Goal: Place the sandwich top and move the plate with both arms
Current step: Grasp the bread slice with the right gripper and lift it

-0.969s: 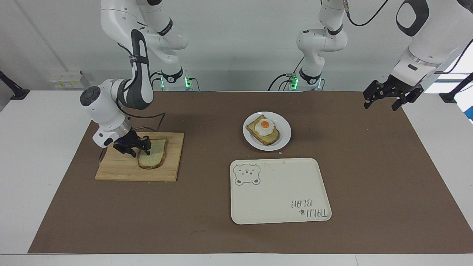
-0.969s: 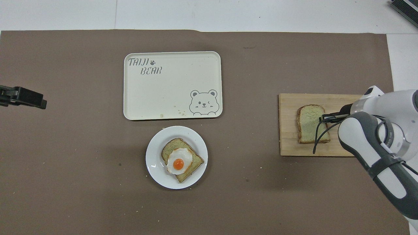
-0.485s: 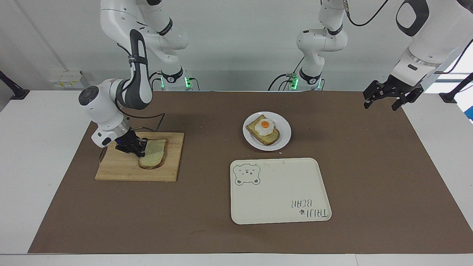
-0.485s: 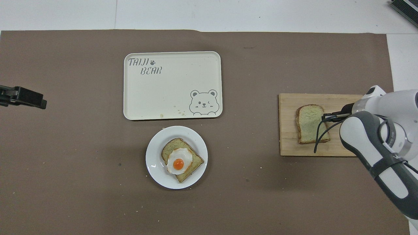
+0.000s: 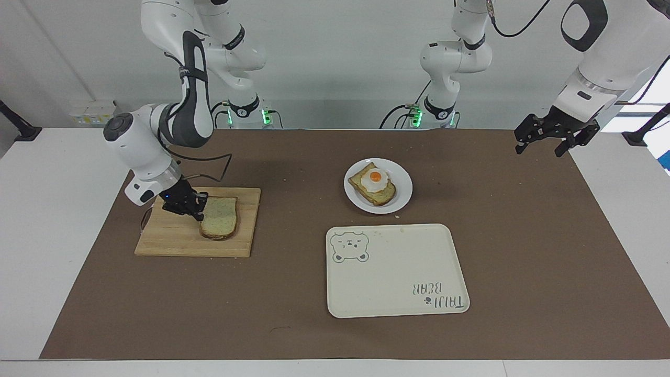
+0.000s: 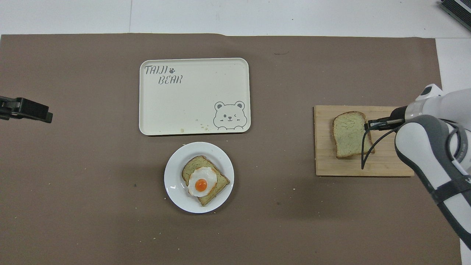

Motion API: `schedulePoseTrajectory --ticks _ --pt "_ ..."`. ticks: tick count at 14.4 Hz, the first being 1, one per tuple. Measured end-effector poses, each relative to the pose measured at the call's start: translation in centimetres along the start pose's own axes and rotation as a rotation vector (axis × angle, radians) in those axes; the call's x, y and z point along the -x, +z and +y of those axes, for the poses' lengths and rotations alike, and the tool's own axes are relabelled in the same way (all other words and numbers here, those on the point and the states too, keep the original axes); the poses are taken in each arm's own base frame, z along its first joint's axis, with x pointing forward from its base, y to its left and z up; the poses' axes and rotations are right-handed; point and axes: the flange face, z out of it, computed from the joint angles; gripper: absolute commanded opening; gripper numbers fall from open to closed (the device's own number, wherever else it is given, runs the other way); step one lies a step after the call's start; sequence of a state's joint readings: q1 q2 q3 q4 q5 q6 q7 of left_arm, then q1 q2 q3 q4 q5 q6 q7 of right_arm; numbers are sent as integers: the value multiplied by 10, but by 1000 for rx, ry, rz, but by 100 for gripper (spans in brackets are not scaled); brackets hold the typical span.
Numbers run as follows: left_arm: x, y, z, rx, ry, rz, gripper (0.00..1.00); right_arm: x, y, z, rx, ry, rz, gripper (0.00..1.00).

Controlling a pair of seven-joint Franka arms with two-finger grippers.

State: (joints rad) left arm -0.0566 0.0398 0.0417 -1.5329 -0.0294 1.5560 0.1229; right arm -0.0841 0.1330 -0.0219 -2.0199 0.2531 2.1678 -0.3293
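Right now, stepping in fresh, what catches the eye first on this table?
The right gripper is shut on the plain speckled bread slice, lifting one edge off the wooden cutting board at the right arm's end. Mid-table, the small round white plate holds an egg-topped slice, with the cream bear-print tray farther from the robots. The left gripper waits, raised over the table's other end.

Bare brown mat lies open between the wooden cutting board and the plate; the bear tray sits just beside the plate
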Motion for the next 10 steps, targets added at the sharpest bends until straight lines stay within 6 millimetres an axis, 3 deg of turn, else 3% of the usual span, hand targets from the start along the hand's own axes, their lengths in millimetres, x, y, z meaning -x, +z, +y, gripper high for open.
schedulePoseTrajectory --ticks 5,7,10 --pt "0 0 0 0 0 0 100 -7 -55 -56 -32 15 -31 0" --pt "0 0 0 0 0 0 100 -9 -63 -87 -63 50 -34 0" --pt "0 0 0 0 0 0 100 -9 -59 -146 -127 80 -48 0"
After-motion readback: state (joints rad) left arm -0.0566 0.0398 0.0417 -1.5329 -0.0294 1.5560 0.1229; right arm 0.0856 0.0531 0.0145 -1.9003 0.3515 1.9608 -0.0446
